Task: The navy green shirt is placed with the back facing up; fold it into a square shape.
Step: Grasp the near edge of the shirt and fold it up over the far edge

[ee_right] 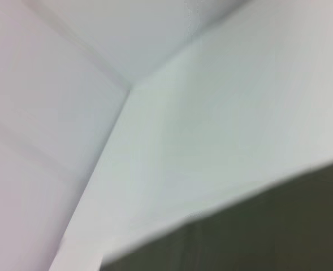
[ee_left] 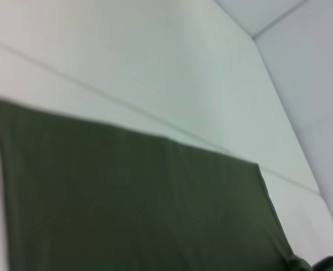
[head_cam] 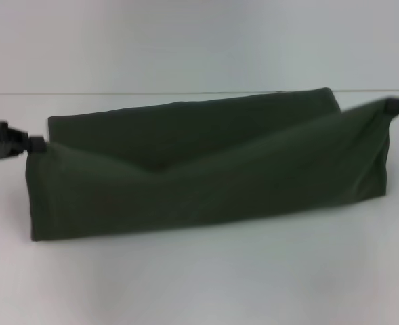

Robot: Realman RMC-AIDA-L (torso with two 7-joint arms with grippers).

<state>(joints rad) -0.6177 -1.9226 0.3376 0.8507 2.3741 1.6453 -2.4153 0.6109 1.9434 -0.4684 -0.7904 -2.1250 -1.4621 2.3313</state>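
The navy green shirt (head_cam: 206,176) is a long dark olive band across the white table (head_cam: 199,271). Its near layer is lifted and stretched between my two grippers, sagging in the middle, while the far layer lies flat behind. My left gripper (head_cam: 35,143) is shut on the shirt's left upper corner. At the right edge of the head view my right gripper (head_cam: 393,106) is shut on the right upper corner. Plain green cloth of the shirt (ee_left: 132,203) fills the lower left part of the left wrist view, and a dark strip of the shirt (ee_right: 256,237) shows in the right wrist view. No lettering shows.
The white table runs to a white back wall (head_cam: 199,40), with a thin seam in the table top just behind the shirt. Bare table lies in front of the shirt.
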